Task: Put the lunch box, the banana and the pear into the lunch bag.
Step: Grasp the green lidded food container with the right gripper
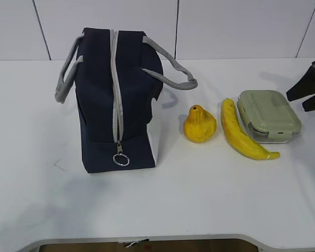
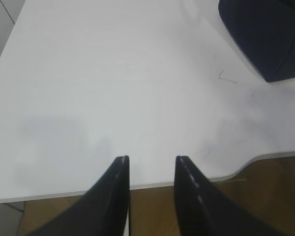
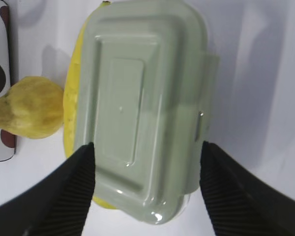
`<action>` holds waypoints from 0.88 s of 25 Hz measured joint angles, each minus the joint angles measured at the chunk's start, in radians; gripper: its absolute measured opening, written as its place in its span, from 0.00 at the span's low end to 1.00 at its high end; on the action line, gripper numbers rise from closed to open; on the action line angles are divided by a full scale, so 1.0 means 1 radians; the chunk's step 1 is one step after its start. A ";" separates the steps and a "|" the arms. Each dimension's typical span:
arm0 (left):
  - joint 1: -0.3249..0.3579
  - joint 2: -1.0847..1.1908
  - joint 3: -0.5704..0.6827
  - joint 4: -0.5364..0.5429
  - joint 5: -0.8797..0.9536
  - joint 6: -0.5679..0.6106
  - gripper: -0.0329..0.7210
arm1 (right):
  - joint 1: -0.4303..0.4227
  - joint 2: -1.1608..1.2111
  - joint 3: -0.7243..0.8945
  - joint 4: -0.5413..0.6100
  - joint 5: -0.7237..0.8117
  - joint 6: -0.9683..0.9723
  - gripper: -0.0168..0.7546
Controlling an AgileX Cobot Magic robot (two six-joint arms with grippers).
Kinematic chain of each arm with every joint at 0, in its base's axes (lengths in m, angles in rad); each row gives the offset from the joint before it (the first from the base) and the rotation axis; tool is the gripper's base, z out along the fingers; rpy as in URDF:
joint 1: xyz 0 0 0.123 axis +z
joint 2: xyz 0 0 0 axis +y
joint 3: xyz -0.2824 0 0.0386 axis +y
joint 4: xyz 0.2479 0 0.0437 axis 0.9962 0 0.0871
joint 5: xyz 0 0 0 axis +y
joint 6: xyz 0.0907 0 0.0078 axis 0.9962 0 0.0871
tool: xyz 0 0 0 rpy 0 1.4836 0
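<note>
1. Hovering just off the lunch box's right side, right pincer (image 3: 147,162) spread wide and gripping nothing, fingers straddling the near end of the green lid at 9 and 3 o'clock in the wrist view.
2. Running 12 to 6 o'clock in that view, long axis of the box, so the short width sits between the fingers; probably the grasp to make.
3. Lying just beside the box at 9 o'clock, banana (image 3: 71,98), perhaps touching; pear (image 3: 32,108) further out the same way.
4. Standing well apart at 9 o'clock on the surface (image 1: 199,199), lunch bag (image 1: 113,100), zipper apparently closed.
5. Waiting by the table's front edge, left pincer (image 2: 152,164), released and empty, far from the box.
</note>
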 joint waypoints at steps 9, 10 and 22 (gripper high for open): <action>0.000 0.000 0.000 0.000 0.000 0.000 0.36 | 0.000 0.052 -0.032 -0.005 -0.004 -0.042 0.72; 0.000 0.000 0.000 0.000 0.000 0.000 0.36 | 0.000 0.052 -0.032 -0.010 -0.004 -0.046 0.72; 0.000 0.000 0.000 0.000 0.000 0.000 0.36 | 0.000 0.052 -0.032 0.001 -0.004 -0.082 0.72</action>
